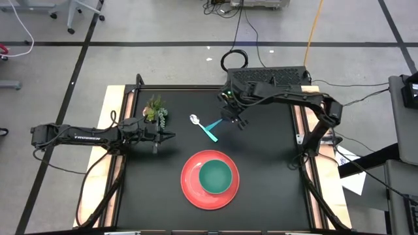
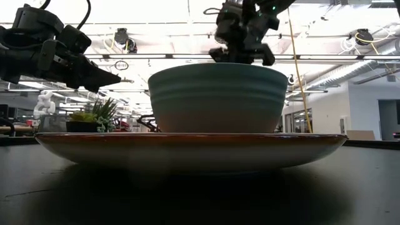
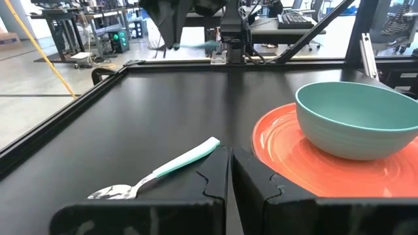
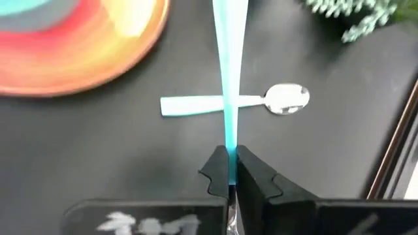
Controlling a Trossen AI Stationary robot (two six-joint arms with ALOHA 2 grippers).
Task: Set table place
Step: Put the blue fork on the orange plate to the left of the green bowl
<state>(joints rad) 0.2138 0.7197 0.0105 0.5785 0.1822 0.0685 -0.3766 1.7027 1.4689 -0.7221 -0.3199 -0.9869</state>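
The bench [image 1: 261,189] has a black top with light wooden strips along its left and right edges. A red plate [image 1: 189,186] lies on it near the middle of the front edge, and a teal bowl [image 1: 215,176] stands upright in the centre of the plate. In the low view the bowl [image 2: 217,97] fills the middle of the scene, sitting on the plate [image 2: 187,145].

A spoon [image 1: 199,124] with a light-blue handle lies flat on the bench behind the plate, its shiny bowl end pointing toward the back left corner and its handle toward the plate. It is apart from the plate.

The right tool [image 1: 230,117] hangs over the bench just beside the spoon, toward the back edge. Its fingers are closed on a fork [image 4: 229,78]: in the right wrist view the light-blue handle runs out from between the two pinched fingers and crosses above the spoon [image 4: 238,102] lying below. The fork's prongs cannot be made out.

The left tool [image 1: 168,136] is closed with nothing in it, held above the bench near the left edge, pointing toward the middle. Its fingers [image 3: 212,189] sit together in the left wrist view, with the spoon [image 3: 157,171] and plate [image 3: 287,163] beyond them.

A small potted plant [image 1: 156,111] stands near the back left corner, just behind the left tool.
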